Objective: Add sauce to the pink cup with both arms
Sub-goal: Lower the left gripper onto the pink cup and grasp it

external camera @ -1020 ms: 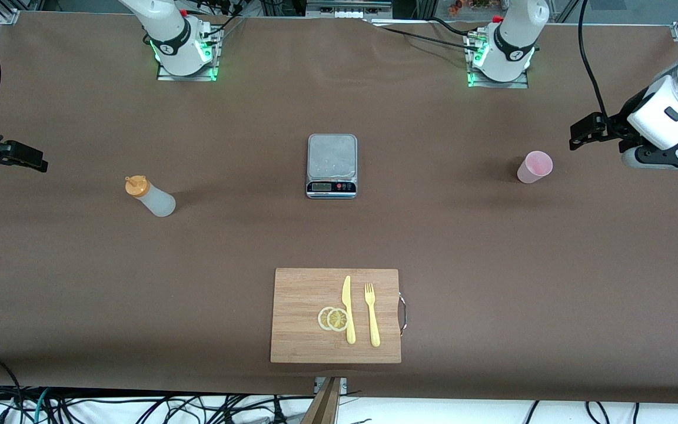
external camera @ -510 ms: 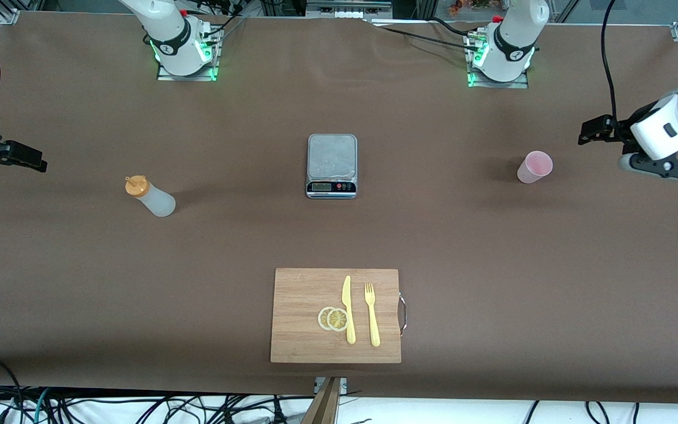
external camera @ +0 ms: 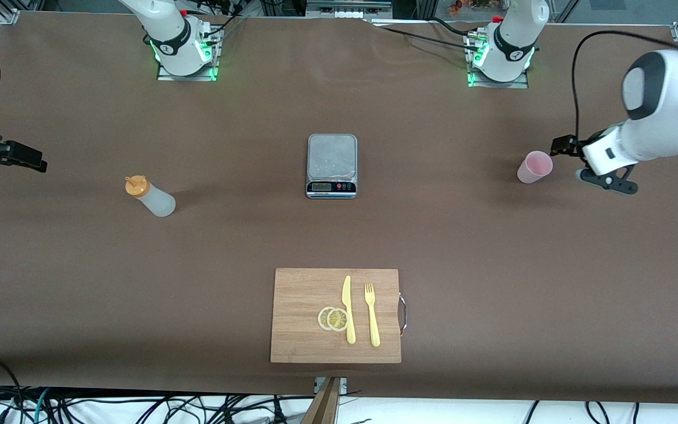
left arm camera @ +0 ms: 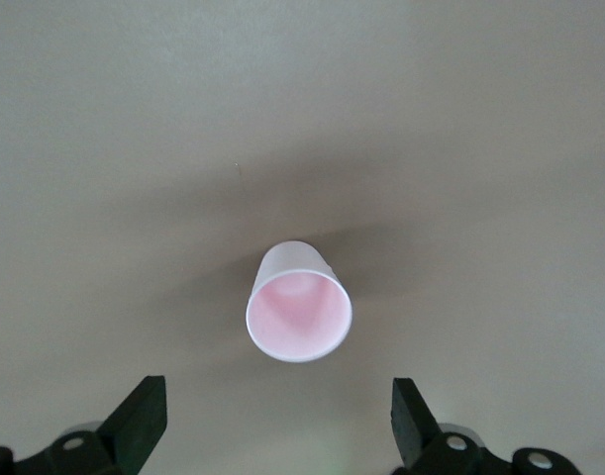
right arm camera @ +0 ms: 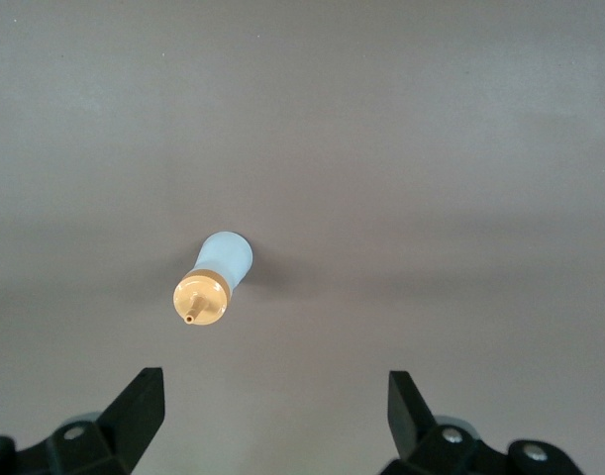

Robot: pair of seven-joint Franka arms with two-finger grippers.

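Observation:
The pink cup (external camera: pixel 534 166) stands upright on the brown table toward the left arm's end, and its empty inside shows in the left wrist view (left arm camera: pixel 299 315). My left gripper (external camera: pixel 562 144) hovers open close beside the cup, apart from it, with nothing between its fingers (left arm camera: pixel 142 421). The sauce bottle (external camera: pixel 150 197), whitish with an orange nozzle cap, stands toward the right arm's end. The right wrist view looks at this bottle (right arm camera: pixel 215 275). My right gripper (external camera: pixel 30 160) waits open at the table's edge, well short of the bottle, and it is empty (right arm camera: pixel 272 416).
A kitchen scale (external camera: pixel 331 165) sits mid-table between the bottle and the cup. Nearer the front camera lies a wooden cutting board (external camera: pixel 298 294) with a yellow knife (external camera: pixel 348 309), a yellow fork (external camera: pixel 372 315) and two lemon slices (external camera: pixel 333 318).
The left arm has swung in and lowered, bringing its open gripper close beside the pink cup. The right arm, bottle and cup have not moved.

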